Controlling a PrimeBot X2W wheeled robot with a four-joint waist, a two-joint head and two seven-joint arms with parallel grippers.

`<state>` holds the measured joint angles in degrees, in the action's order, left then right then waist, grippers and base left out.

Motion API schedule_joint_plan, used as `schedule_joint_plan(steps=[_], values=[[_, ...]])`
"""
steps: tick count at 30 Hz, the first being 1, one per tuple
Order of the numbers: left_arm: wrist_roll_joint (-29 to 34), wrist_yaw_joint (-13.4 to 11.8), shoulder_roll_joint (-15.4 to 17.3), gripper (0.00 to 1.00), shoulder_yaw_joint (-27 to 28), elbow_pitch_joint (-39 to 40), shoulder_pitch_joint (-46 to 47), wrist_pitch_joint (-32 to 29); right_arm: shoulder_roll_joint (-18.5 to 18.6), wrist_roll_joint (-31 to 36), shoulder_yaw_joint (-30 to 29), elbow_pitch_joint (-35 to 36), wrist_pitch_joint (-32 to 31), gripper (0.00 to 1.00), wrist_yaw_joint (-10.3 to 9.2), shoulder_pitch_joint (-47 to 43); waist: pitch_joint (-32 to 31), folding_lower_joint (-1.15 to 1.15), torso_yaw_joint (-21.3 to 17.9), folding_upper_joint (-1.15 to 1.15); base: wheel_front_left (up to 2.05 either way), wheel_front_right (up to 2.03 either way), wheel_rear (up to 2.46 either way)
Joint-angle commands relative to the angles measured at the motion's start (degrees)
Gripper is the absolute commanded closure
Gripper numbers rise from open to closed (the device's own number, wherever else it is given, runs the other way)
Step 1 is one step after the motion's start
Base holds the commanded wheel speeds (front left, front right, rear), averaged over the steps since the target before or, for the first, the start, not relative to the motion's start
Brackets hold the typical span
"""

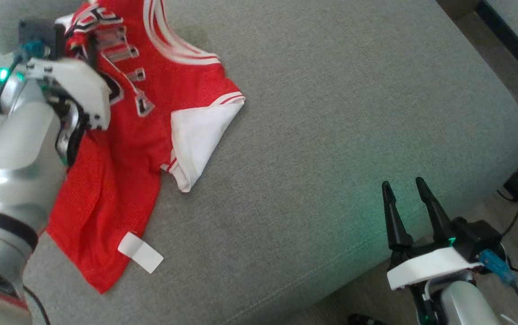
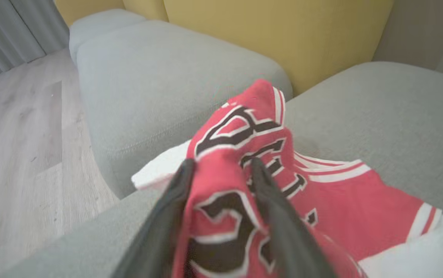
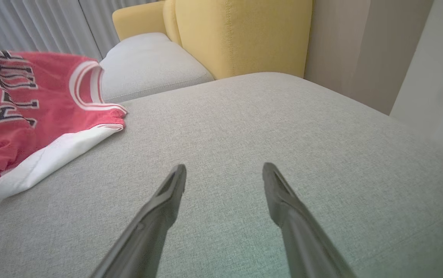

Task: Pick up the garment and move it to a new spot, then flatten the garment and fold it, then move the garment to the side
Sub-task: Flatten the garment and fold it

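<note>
Left gripper [image 2: 221, 168] is letting go of a fold of the red jersey [image 1: 141, 135] by the cushion's [image 1: 331, 135] left edge. Your right gripper [image 1: 402, 184] gapes empty, and you have bare cushion between them.

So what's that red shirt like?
The red jersey is a thin mesh-looking top with white-striped trim, a white lining, black-and-white letters and a white tag. It lies crumpled on the grey sofa cushion, its lettered end bunched up between the fingers of the left claw.
</note>
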<state>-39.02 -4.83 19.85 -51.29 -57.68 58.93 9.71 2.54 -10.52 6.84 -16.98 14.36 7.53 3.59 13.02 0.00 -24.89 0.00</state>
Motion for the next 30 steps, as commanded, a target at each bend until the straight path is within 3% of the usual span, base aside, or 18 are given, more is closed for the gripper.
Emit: schedule_joint_plan(steps=[1, 5, 9, 19, 25, 30], values=[[-0.4, 0.3, 1.5, 0.00, 1.5, -0.1, 1.7, 0.2, 0.3, -0.6, 1.2, 1.3, 0.6, 0.00, -0.04, 0.9, -0.2, 0.00, -0.2, 0.00, 0.00, 0.00, 0.00], [-1.6, 1.0, 0.7, 0.00, 1.7, -3.4, 0.0, -0.3, 0.3, -0.8, 0.9, 1.3, 0.6, 0.00, -0.04, 0.5, -0.6, 0.00, -0.1, 0.00, 0.00, 0.00, 0.00], [-2.4, -0.6, -0.6, 0.00, 2.9, -3.4, -0.1, 2.5, 0.3, -0.7, -0.1, 1.5, 0.6, 0.00, -0.04, 0.0, -1.0, 0.00, 1.2, 0.00, 0.00, 0.00, 0.00], [-3.6, 0.7, -13.0, 0.00, -0.6, 4.4, -8.2, 2.8, 0.3, -0.2, -0.1, 1.8, 0.6, 0.00, -0.04, -0.4, -0.3, 0.00, 4.6, 0.00, 0.00, 0.00, 0.00], [-4.4, -0.7, -14.1, 0.00, -0.8, 3.1, -9.2, 1.1, 0.3, 0.6, 0.3, 1.9, 0.6, 0.00, -0.04, 0.4, 0.7, 0.00, 4.3, 0.00, 0.00, 0.00, 0.00], [-5.3, 0.9, -14.0, 0.00, -0.8, 1.4, -8.9, 0.1, 0.3, 0.8, 0.2, 1.8, 0.6, 0.00, -0.04, 0.2, 1.3, 0.00, 3.9, 0.00, 0.00, 0.00, 0.00]])
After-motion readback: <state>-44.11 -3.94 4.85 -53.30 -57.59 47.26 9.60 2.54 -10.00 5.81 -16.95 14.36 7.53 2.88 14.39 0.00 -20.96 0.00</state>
